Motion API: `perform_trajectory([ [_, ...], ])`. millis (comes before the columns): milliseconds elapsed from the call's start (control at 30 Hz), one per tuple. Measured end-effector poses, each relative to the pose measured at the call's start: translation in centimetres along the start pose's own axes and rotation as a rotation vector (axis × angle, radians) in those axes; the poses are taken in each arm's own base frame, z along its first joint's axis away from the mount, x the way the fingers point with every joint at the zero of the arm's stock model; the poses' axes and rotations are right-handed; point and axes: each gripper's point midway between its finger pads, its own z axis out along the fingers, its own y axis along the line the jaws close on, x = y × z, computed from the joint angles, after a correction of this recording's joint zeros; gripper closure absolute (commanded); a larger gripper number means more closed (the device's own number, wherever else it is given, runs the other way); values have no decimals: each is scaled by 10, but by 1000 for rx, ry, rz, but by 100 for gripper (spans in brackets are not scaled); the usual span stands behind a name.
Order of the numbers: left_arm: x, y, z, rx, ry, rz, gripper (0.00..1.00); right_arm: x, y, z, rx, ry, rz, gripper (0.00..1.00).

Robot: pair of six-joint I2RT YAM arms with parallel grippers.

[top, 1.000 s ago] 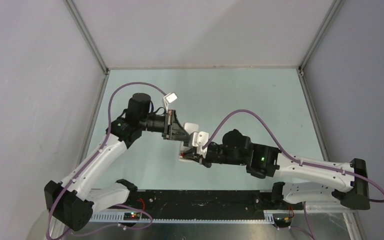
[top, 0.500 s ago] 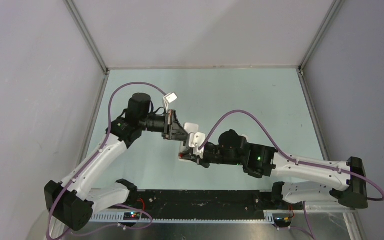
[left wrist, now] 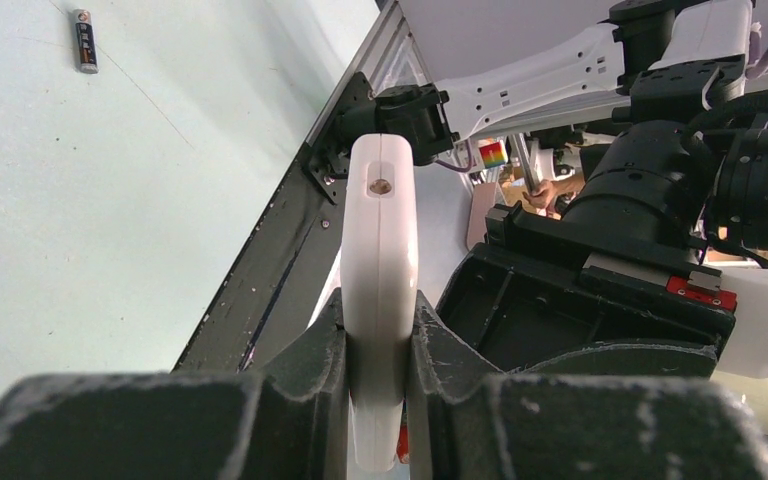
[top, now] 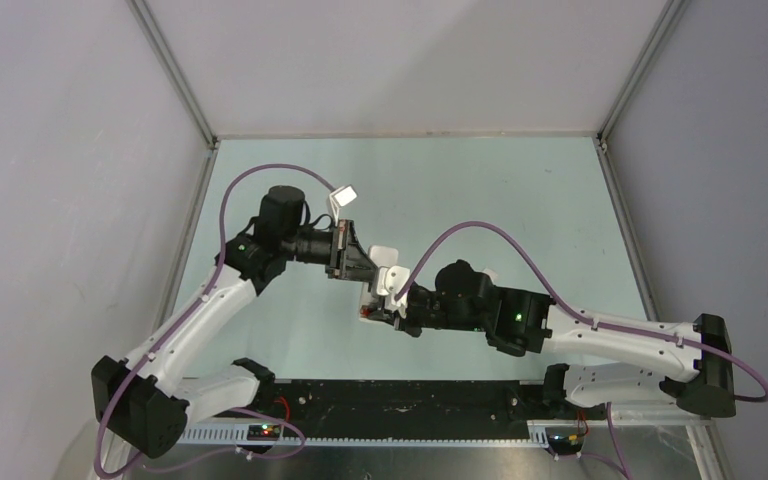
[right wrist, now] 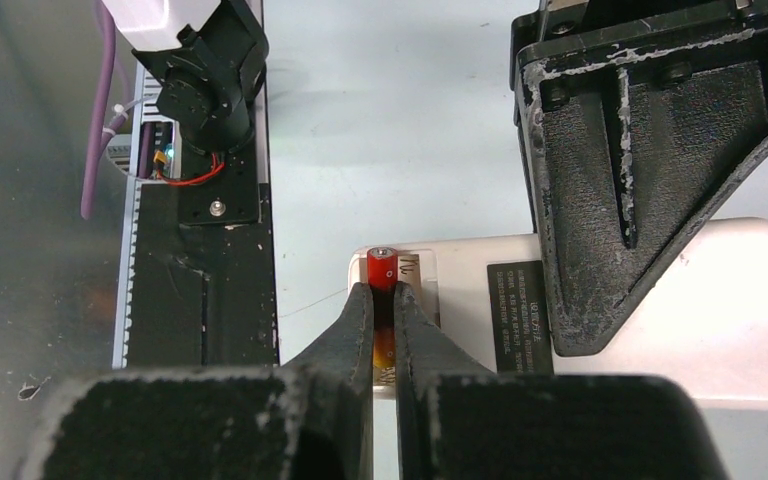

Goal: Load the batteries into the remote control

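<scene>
- Remote control point(left wrist: 380, 220): clamped on edge in the jaws of your left gripper point(left wrist: 378, 310), near the middle of the table point(left wrist: 110, 200).
- Its plain white back, with a dark label point(right wrist: 515, 315) and the open battery bay point(right wrist: 422, 275), faces your right wrist camera.
- Orange-red battery point(right wrist: 381, 265): pinched in your right gripper point(right wrist: 382, 300), its end over that bay; you can't tell whether it's seated.
- Dark battery point(left wrist: 83, 40): lying loose on the table, well apart from both grippers.

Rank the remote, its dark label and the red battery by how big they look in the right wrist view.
1. remote, clearly the largest
2. label
3. red battery, smallest as seen; it is partly hidden, so its full size is unsure
</scene>
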Motion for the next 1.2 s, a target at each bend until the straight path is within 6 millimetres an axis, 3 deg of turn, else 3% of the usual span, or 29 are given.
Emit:
perform_trajectory([
  [200, -1, 2, 0, -11, -7, -1, 100, 1, -3, 0, 18, 7, 8, 78],
  [467, -4, 7, 2, -33, -19, -1, 100, 6, -4, 3, 32, 25, 12, 73],
  [967, -7, 14, 5, -45, -20, -17, 100, 9, -4, 4, 38, 34, 35, 54],
  [1100, -9, 17, 7, -52, -24, -17, 100, 9, -3, 4, 45, 35, 58, 39],
  [1200, -11, 23, 9, -65, -26, -24, 100, 8, -2, 4, 50, 34, 80, 21],
])
